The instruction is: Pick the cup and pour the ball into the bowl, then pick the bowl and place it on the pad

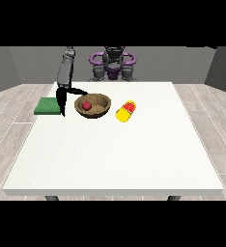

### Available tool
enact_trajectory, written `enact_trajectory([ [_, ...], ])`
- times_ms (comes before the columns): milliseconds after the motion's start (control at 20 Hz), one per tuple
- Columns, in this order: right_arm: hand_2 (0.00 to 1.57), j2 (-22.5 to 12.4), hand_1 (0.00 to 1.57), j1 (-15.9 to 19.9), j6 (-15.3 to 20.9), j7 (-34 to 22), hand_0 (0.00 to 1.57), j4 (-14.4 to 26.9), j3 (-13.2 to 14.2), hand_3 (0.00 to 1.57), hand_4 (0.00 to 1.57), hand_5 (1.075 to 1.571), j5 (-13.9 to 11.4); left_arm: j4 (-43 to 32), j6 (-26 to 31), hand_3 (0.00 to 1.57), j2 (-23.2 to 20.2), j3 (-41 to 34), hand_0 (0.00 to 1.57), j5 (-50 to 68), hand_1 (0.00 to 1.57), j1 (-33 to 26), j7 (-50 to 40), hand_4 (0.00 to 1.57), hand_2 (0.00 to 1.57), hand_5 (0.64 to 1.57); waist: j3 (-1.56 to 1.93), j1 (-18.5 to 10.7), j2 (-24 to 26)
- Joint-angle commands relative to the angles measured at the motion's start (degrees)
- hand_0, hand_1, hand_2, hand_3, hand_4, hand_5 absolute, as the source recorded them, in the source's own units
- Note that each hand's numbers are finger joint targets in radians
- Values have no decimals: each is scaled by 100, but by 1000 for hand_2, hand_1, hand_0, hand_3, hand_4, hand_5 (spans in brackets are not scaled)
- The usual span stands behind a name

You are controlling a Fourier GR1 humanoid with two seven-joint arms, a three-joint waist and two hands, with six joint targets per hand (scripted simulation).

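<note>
Near the table's (110,159) far edge, our hand (63,99), spread open and holding nothing, hangs between pad (48,106) and bowl (92,105); ball (87,105) inside, cup (125,111) tipped beside.

A bare test room, lab-like: plain grey walls (18,67), pale wood-plank floor (11,120), and one large white table (115,159) with a humanoid robot (113,65) stationed behind it.

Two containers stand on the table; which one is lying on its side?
The yellow cup, right of the brown bowl in the view, lies tipped over with the red patch on its side showing. The bowl sits upright and holds the red ball.
</note>
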State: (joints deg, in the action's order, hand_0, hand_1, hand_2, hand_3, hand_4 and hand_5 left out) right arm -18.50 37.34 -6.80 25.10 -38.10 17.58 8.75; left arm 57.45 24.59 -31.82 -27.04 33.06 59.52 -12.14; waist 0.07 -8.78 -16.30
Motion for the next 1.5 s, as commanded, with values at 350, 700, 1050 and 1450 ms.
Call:
enact_trajectory([
  [350,0,193,0,-22,30,955,0,801,97,0,0,1567,-46,589,-49,0,-225,-17,0,470,0,-60,-243,0,0,1568,1,-171,-366],
  [700,1571,-272,1571,68,210,-97,1571,1407,186,547,983,1552,-41,826,-301,0,-150,29,0,621,0,194,-380,0,0,1571,-1,-331,-674],
  [1050,1571,-486,1571,187,628,-727,1571,1210,-59,1562,1045,1569,-227,497,-479,0,-254,73,0,668,0,185,-719,0,0,1571,-10,-166,-92],
  [1450,1571,-798,1571,833,599,-2096,1571,789,-360,1404,1106,1563,-389,-363,-87,0,-786,-279,0,597,0,-275,-296,0,0,1571,-10,543,384],
])
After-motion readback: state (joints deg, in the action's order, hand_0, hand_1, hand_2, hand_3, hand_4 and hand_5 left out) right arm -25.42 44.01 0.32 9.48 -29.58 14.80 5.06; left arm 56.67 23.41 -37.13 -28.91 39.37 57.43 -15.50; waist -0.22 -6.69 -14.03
